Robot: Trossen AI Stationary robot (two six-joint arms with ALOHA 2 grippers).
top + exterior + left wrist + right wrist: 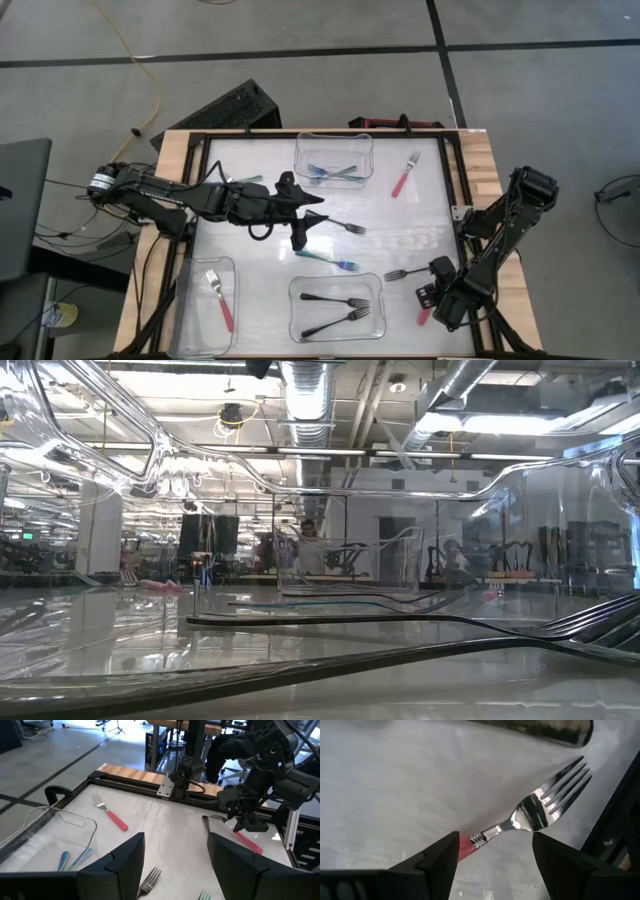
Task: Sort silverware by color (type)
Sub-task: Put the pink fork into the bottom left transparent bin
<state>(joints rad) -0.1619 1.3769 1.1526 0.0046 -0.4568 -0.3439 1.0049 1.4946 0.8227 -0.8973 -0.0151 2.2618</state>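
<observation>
Hovering spread above a red fork (520,820) at the lower right of the counter (400,230), the right end effector (495,857) grasps nothing; silver tines show, the handle end is hidden. The left end effector (175,862), also spread, hangs mid-frame.

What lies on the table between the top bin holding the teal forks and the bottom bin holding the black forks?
In the high view, a black fork and a teal fork lie between the top bin and bottom bin.
</observation>
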